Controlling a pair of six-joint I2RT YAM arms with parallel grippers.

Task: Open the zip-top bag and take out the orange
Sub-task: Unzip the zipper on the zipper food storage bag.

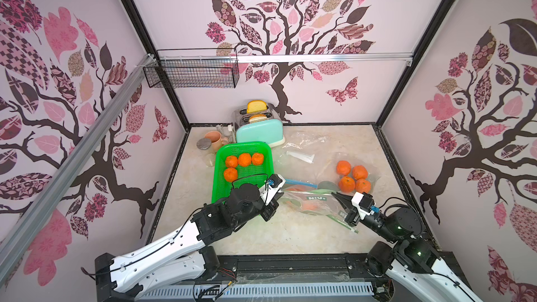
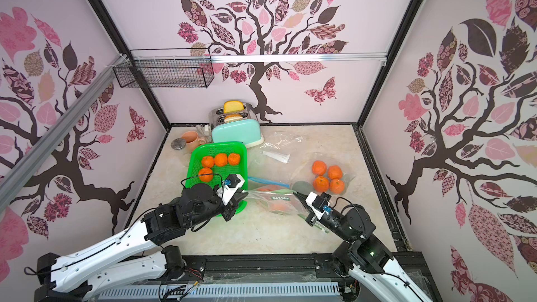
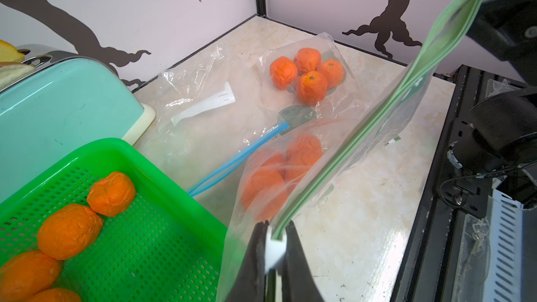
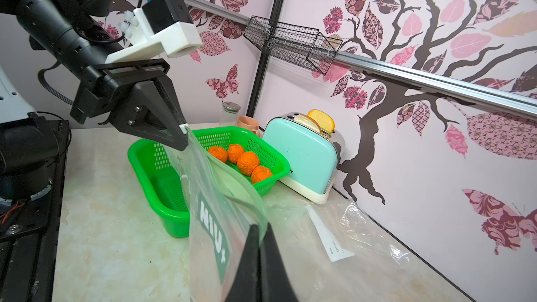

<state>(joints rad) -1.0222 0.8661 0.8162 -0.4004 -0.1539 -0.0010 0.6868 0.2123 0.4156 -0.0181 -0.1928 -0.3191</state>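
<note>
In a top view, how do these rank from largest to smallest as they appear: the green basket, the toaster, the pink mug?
1. green basket
2. toaster
3. pink mug
The differences are clear; no two look alike.

The zip-top bag [image 4: 203, 271] shows NIU+ in white on its green patch [image 4: 213, 236]. A clear bag [image 4: 366, 228] near the tabletop's [image 4: 116, 228] back edge carries a white strip [image 4: 328, 233] (small print), apparently reading Date: and Content:.

Both top views look steeply down from the front onto the whole counter [image 1: 261, 236]. Wrist views look closely past the left tool [image 3: 274, 229] and right tool [image 4: 261, 230]; both show the zip-top bag [image 3: 404, 103].
</note>
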